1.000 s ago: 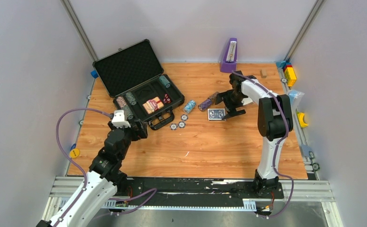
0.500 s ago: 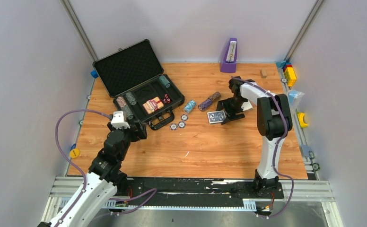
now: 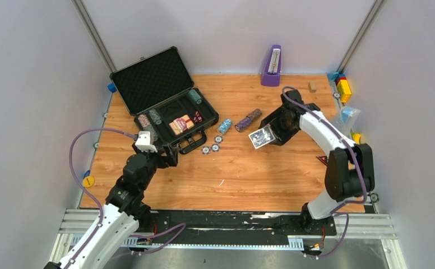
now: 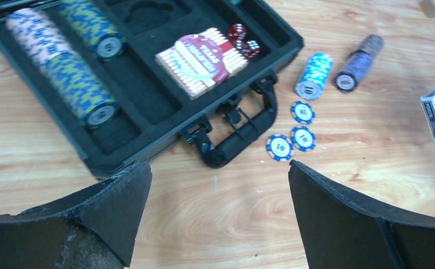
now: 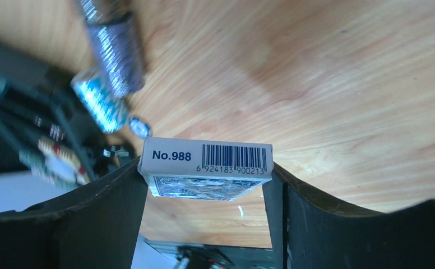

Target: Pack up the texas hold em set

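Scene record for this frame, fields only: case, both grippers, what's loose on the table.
case: open, lid up
in case: chip rolls, red card deck, red dice
right gripper: shut on blue card deck, held off the table
left gripper: open, empty, near the handle
loose on table: light blue chip roll, purple chip roll, three single chips

"No.988", 6924183900213 on card deck (image 5: pixel 206 168)
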Controlling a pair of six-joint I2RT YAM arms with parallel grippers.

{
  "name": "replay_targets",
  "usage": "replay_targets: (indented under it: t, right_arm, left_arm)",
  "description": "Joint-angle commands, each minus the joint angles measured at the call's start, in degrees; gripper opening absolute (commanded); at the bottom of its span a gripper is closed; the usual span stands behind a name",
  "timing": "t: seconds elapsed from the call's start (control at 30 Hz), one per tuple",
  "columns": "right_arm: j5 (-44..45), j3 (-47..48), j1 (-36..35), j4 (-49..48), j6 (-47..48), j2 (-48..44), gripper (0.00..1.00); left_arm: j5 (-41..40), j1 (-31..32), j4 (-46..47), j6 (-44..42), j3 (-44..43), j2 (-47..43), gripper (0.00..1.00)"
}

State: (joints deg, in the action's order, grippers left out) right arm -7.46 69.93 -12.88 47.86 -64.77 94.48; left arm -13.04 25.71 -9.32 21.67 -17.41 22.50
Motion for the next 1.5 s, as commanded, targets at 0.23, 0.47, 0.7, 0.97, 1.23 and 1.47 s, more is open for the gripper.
replay_targets:
  t: [0.23,0.47,0.7,0.97,1.23,1.47]
  right_arm:
    - [-16.97,-7.37,-1.52,-17.35,18.33,-9.60,0.22]
    - [-16.14,-6.72,-3.63,-15.16,15.47,-8.90,0.16]
    - [-14.20,-10.58,-4.81,-11.66,3.40,-13.05,0.00]
    - [-10.79,-13.91,-9.14,-11.02,-2.25,-18.12,0.00]
    - [-10.52,-15.35,-10.10,-11.46,-2.75,-19.45,0.00]
    - [-10.75,-15.46,-10.62,-11.51,-1.70,-20.08,0.00]
  left_arm:
    - [5.94,13.88,21.69,-11.80,-0.93,16.02,0.99]
    - [-1.64,34.92,42.60,-34.09,-3.69,36.63,1.00]
    - [-5.84,41.33,55.73,-50.20,-10.13,57.98,1.00]
    - [-13.76,44.99,72.81,-60.38,-14.22,72.43,1.00]
    - [-13.04,45.65,76.65,-60.11,-16.34,75.62,1.00]
    - [-8.26,45.66,71.36,-57.69,-16.80,73.66,0.92]
